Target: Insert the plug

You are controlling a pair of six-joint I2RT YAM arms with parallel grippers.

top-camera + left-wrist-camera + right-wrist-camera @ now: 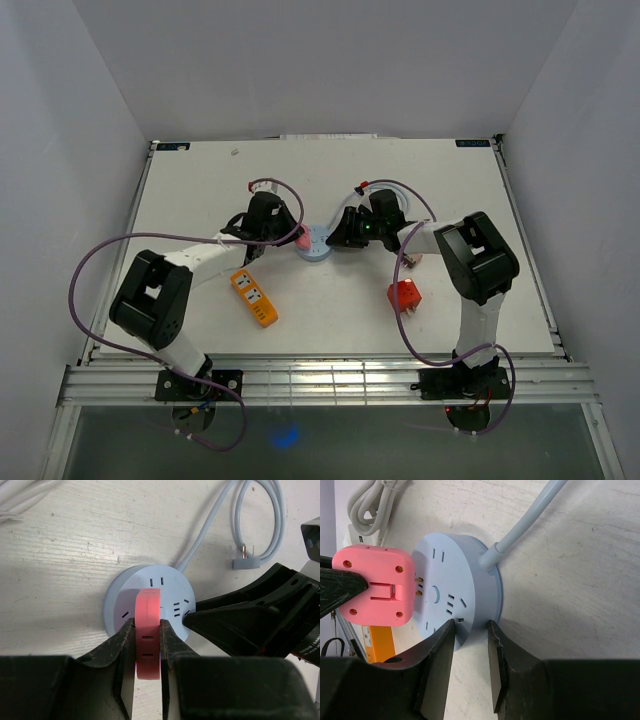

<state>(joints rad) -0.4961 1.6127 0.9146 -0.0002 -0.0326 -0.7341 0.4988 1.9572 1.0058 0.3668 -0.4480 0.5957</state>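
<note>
Plug (148, 605) clamped in left hand (147, 624), prongs at socket (457, 560) gripped by right hand (470, 628).

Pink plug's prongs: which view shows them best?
Right wrist: the pink plug's two prongs show side-on against the blue hub. Left wrist shows only its edge in the left tool; top external, a pink speck.

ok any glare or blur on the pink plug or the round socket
Left wrist view: the pink plug blooms slightly at its top edge, the round socket is sharp, the left fingers near-black and soft. Right wrist view: plug and prongs crisp, evenly lit, right fingers blurred. Top external view: flat even light, both too small for detail.
</note>
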